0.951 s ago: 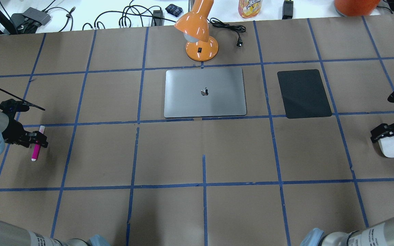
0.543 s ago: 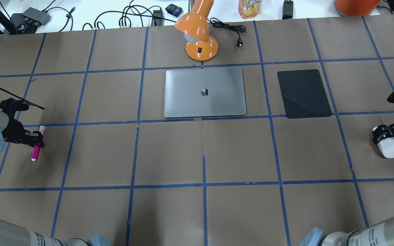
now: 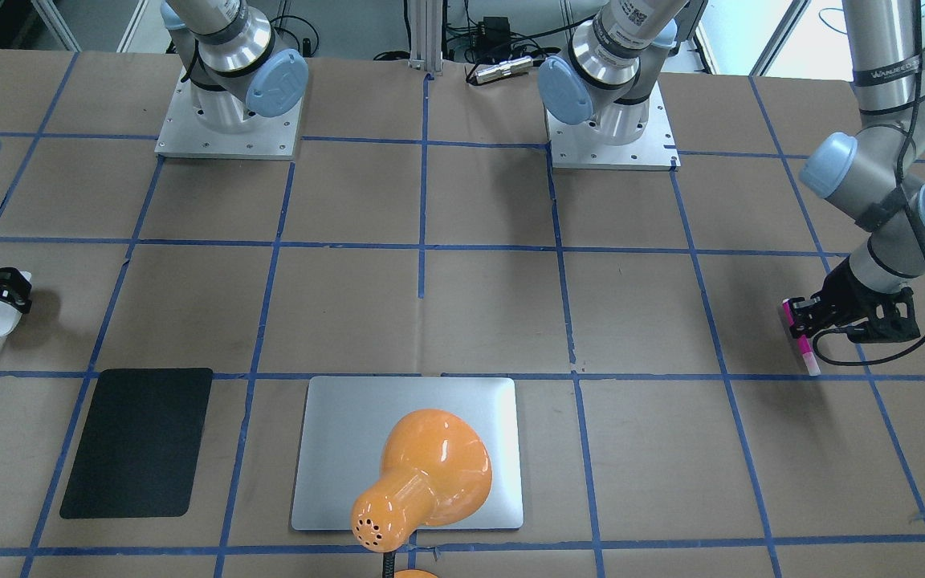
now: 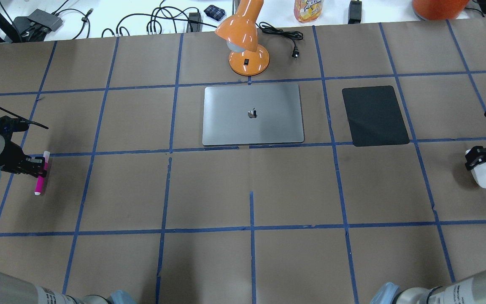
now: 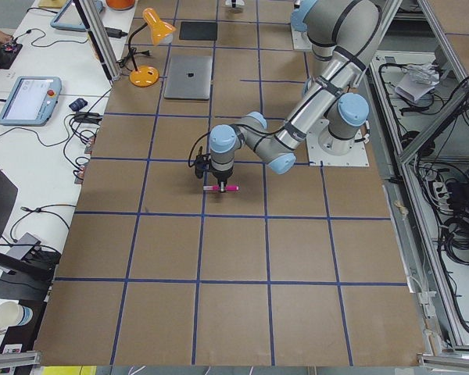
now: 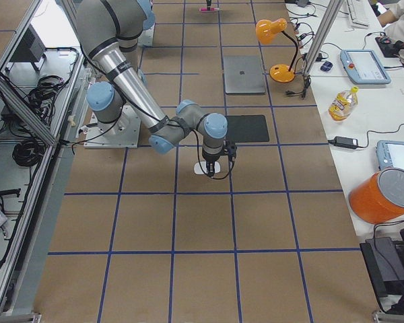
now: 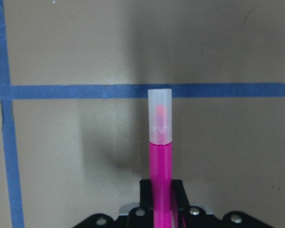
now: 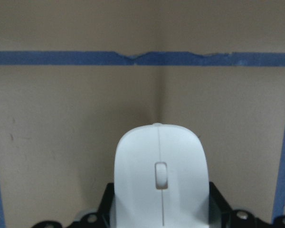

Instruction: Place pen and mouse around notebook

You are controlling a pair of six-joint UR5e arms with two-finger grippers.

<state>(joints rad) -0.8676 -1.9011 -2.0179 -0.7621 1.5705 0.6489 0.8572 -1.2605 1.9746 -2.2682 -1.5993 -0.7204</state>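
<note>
Pinching the short, slim magenta-pink pen [image 4: 39,183] across its barrel, the left gripper [image 4: 40,165] has its fingers pressed together on the stick. The pale capped end juts out ahead of the jaws, away from the robot. The shadow beside it in the left wrist view suggests it hangs just clear of the brown-papered table [image 4: 209,190].

The large flat silver-grey notebook [image 4: 252,114] lies well apart from this hand, off to its right and somewhat further forward. The pen's long axis already runs roughly parallel to the notebook's short edges, so the carry looks like a sideways sweep with little turning. Nothing stands between the left hand and the notebook's nearer short edge.

The right gripper [image 4: 483,158] clamps the rear of the smooth white oval mouse [image 4: 485,177], whose nose points ahead of the fingers. From this hand the notebook lies well off to the left and forward, about as far as from the other hand. A matte black rectangular mat [image 4: 374,115] sits between them, just beside the notebook, so that side is the more crowded.

A glossy orange desk lamp [image 4: 249,63] stands just beyond the notebook's far edge. Its shade leans over the lid in the front-facing view, which makes the far side a poor spot.
</note>
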